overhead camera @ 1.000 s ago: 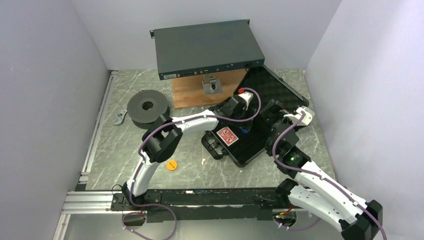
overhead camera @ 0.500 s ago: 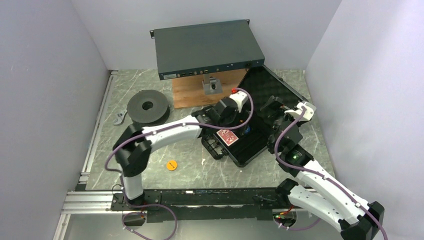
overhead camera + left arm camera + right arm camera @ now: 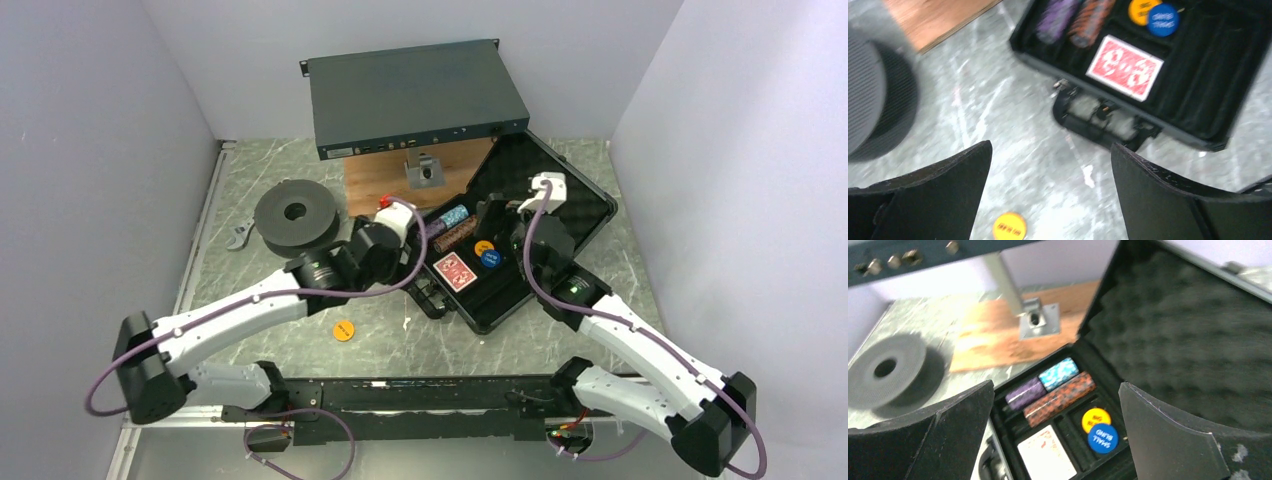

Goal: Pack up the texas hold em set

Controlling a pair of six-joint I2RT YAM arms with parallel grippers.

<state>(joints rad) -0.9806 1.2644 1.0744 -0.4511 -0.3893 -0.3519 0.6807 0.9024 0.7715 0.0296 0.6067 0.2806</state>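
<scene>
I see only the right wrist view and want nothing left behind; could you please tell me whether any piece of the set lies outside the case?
Observer: Yes, one orange disc lies on the table, to the near left of the handle of the case.
Operator: Thank you; is the left claw holding anything?
Observer: No, the left claw is open and empty.
</scene>
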